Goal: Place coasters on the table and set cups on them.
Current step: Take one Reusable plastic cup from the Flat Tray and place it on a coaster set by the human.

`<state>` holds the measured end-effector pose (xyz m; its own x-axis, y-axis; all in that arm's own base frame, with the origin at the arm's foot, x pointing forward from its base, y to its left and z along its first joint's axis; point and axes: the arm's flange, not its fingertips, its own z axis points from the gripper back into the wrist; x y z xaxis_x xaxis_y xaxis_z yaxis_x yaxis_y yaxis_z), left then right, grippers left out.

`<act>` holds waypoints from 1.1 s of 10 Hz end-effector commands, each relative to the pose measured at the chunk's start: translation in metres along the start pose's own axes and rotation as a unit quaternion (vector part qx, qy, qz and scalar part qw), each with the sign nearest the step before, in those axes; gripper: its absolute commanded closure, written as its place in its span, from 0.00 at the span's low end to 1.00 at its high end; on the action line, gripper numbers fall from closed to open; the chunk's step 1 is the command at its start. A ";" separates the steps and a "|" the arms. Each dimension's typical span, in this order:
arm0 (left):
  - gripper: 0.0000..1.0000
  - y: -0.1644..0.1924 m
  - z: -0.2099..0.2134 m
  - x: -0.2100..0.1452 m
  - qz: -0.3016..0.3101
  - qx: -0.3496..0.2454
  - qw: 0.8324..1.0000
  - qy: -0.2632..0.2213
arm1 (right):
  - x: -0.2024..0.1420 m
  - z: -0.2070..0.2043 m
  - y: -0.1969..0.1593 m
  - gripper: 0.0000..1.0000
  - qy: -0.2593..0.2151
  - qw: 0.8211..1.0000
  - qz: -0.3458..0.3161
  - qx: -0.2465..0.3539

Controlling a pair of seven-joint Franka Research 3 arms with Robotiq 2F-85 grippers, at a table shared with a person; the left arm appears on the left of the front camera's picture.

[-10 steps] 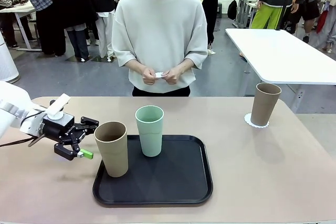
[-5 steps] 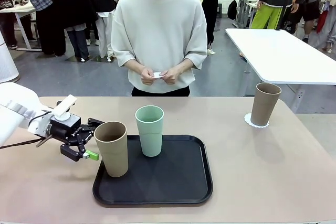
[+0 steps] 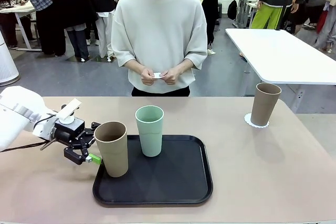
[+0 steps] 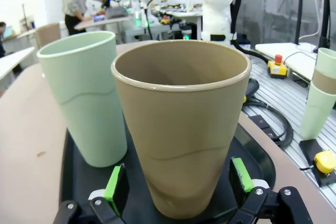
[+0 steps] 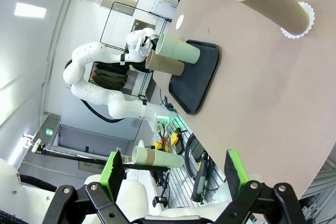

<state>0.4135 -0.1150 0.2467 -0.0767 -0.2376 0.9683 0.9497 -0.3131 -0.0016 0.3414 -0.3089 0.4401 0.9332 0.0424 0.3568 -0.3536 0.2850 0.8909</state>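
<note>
On the black tray (image 3: 157,184) stand a tan-brown cup (image 3: 112,148) and a mint green cup (image 3: 149,129). My left gripper (image 3: 94,142) is open at the tan cup's left side. In the left wrist view that cup (image 4: 181,129) stands between the green pads (image 4: 114,184), with small gaps on both sides, and the green cup (image 4: 84,103) is just beyond. Another tan cup (image 3: 265,103) stands on a white lacy coaster (image 3: 255,123) at the far right of the table (image 3: 273,171). The person holds one coaster (image 3: 157,75) in both hands. My right gripper (image 5: 173,174) is open with nothing between its fingers, well away from the table.
A white rectangular table (image 3: 283,56) stands behind at the right. The person stands at the far edge of the table. Bare tabletop lies right of the tray and between it and the far cup. Several people stand in the background.
My left gripper has moved right, toward the tan cup on the tray, and its fingers now reach around the cup's side. The cups and the person's hands have not moved.
</note>
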 end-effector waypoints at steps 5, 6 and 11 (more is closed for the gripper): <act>0.00 0.007 -0.016 0.000 -0.016 -0.020 1.000 -0.008 | -0.001 -0.002 0.001 0.00 -0.005 1.000 0.002 0.000; 0.00 0.009 -0.019 0.000 -0.016 -0.024 1.000 -0.010 | -0.001 -0.002 0.001 0.00 -0.005 1.000 0.002 0.000; 0.00 0.015 -0.035 0.000 -0.015 -0.041 0.999 -0.012 | -0.001 -0.002 0.001 0.00 -0.005 1.000 0.002 0.000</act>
<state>0.4142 -0.1475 0.2398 -0.0834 -0.2209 0.9717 0.9232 -0.3842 -0.0081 0.3413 -0.3089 0.4401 0.9332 0.0423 0.3568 -0.3536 0.2851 0.8909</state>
